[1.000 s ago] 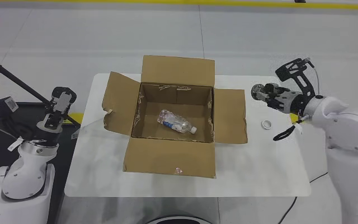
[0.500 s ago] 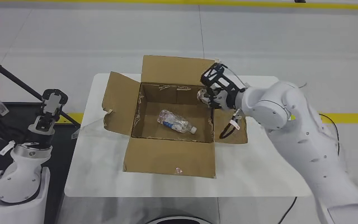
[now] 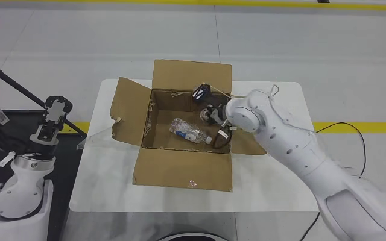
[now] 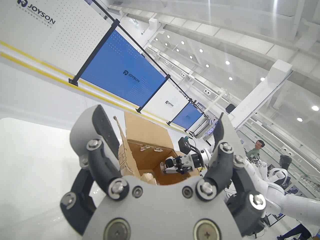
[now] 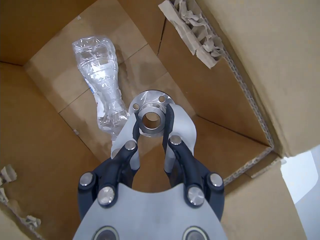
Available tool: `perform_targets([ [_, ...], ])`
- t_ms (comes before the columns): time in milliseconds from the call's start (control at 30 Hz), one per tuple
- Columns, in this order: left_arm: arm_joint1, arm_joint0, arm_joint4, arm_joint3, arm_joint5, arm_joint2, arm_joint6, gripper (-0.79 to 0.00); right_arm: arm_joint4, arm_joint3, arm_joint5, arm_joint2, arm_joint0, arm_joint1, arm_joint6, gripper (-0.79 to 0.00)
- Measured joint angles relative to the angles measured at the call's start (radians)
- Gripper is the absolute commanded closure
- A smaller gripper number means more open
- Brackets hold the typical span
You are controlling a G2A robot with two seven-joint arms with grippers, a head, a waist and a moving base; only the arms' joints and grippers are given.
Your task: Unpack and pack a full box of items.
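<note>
An open cardboard box (image 3: 183,170) stands mid-table with all flaps folded out. On its floor lies a crumpled clear plastic bottle (image 3: 190,132) (image 5: 102,83). My right gripper (image 3: 209,113) (image 5: 152,121) is down inside the box by its right wall, shut on a round metal flange (image 5: 150,101) with bolt holes. The flange hangs well above the box floor (image 5: 82,93), next to the bottle's neck. My left gripper (image 3: 54,108) (image 4: 161,131) is off the table's left side, open and holding nothing, facing the box (image 4: 147,136).
The white table (image 3: 102,181) has bare room in front of the box and on both sides. The box's torn flap edges (image 5: 197,38) stand close beside the right wrist. A dark stand is on the floor beside the left arm.
The right arm has swung from the table's right side over the right flap and down into the box, carrying the flange. The left arm shifted slightly at first, then stayed put.
</note>
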Motion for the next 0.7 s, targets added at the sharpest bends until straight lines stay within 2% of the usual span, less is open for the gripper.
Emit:
perform_targets([
  [433,-0.002,0.014,-0.006,-0.002,-0.01,-0.01,-0.002,-0.785,-0.046,0.206,0.026,-0.087,0.03,-0.107,-0.055,0.0],
  [700,-0.003,0.017,-0.001,-0.012,-0.009,-0.007,-0.007,-0.785,-0.057,0.251,0.007,-0.082,0.029,-0.134,-0.052,-0.154],
])
